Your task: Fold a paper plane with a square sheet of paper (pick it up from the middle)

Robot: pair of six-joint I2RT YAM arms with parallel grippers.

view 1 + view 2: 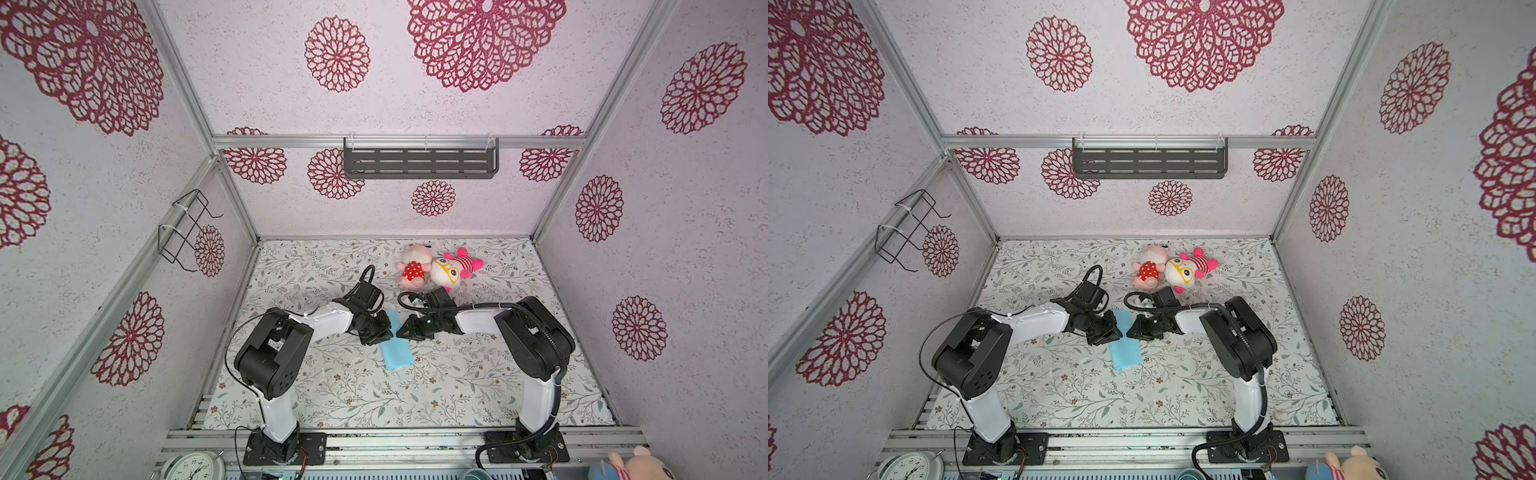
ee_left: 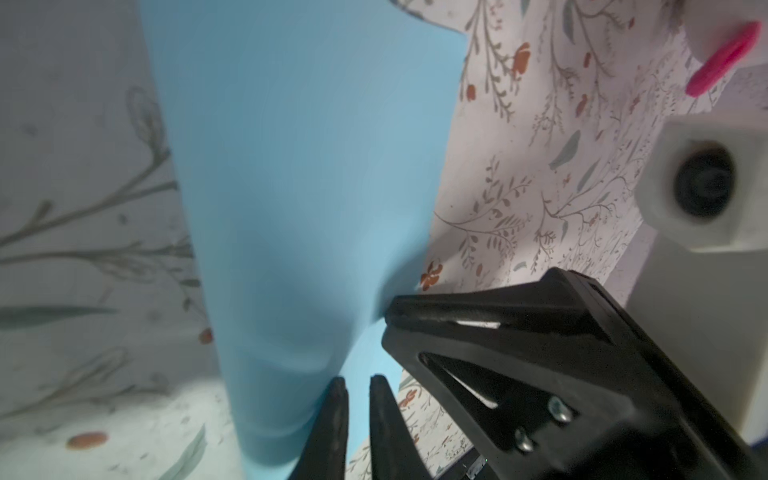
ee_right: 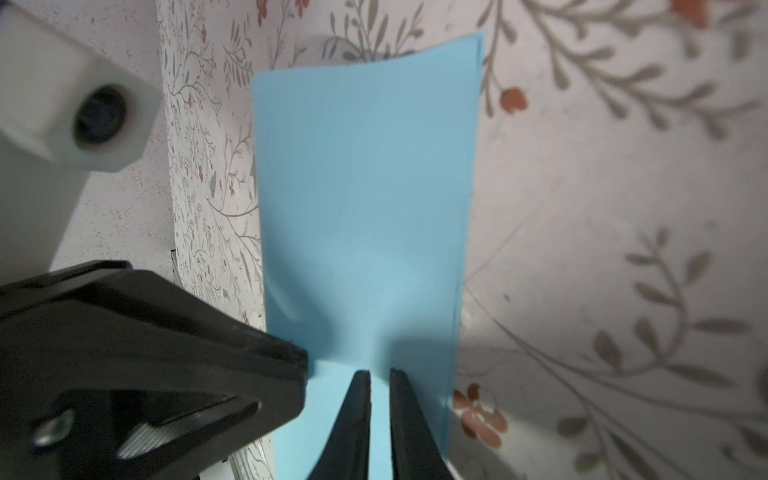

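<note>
**Near rail.** Clock [image 1: 193, 467] at left and corner plush [image 1: 636, 465] at right, both cut off by the picture edge.

**Table** [image 1: 332, 395]. Floral cover.

**Paper** [image 1: 397, 353]. Light blue, folded to a narrow strip. The right wrist view shows a doubled edge at one end. It sits mid-table with its long axis running near to far. The near end lies flat on the table and the far part sits between the two grippers.

**Left gripper** [image 2: 357, 384]. Reaches in from the left to the paper's left edge. Jaws are almost together, and the thin slit between them shows blue. They are still closing and do not yet hold the paper, whose upper layer bulges up beside them.

**Right gripper** [image 3: 379, 374]. Reaches in from the right to the paper's right edge, tip to tip with the left gripper and just beside it. Jaws are closed on the paper, which puckers toward their tips.

**Spotted plush** [image 1: 413, 270] and **striped plush** [image 1: 455, 268]. Both lie on the table beyond the grippers, right of middle, touching each other and apart from the paper.

**Wire rack** [image 1: 187, 228]. Black, tied to the left wall.

**Shelf** [image 1: 419, 164]. Dark and slotted, hung on the back wall rail.
</note>
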